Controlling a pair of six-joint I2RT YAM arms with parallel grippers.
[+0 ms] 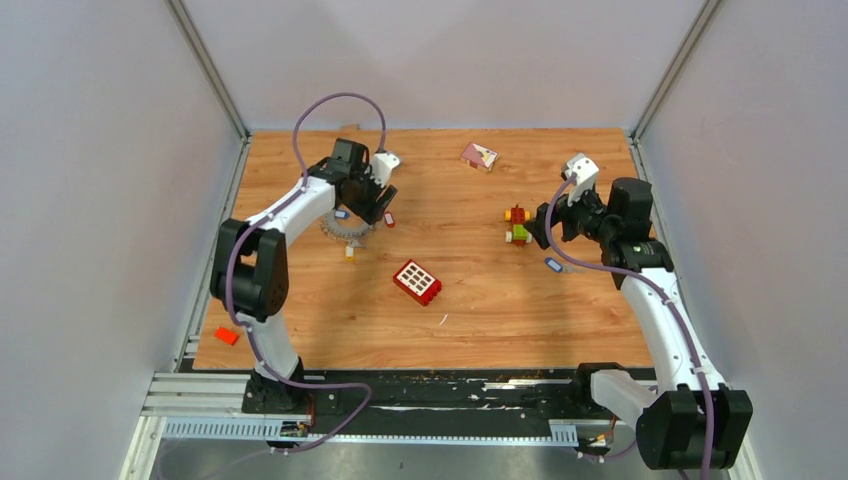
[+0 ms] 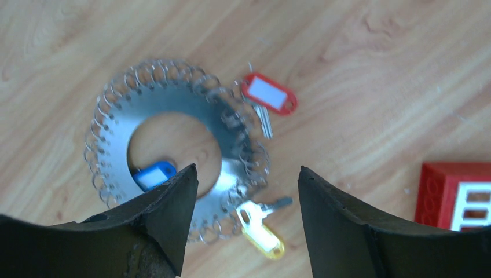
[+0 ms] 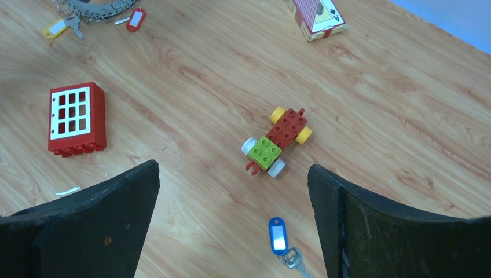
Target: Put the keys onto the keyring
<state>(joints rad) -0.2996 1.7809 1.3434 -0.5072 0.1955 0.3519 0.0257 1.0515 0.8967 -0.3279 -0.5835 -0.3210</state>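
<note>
Both wide apart: left end effector [image 2: 246, 191] over the keyring [image 2: 168, 101], right end effector [image 3: 234, 174] near a blue-tagged key [image 3: 278, 236]

Place: robot test cell in a lab.
Enclosure: plain grey walls [image 1: 100, 150] on three sides, joined by metal posts [image 1: 205, 65].
Work surface: wood-grain table [image 1: 480, 320].
Mounting: two arms [image 1: 280, 215] bolted to a metal rail [image 1: 190, 392].
Wiring: exposed purple cables [image 1: 330, 100].

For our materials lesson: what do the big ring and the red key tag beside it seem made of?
The keyring looks like metal: flat grey disc, dull sheen, thin wire loops round its rim. The red tag is probably plastic: glossy, evenly coloured frame around a white label.
</note>
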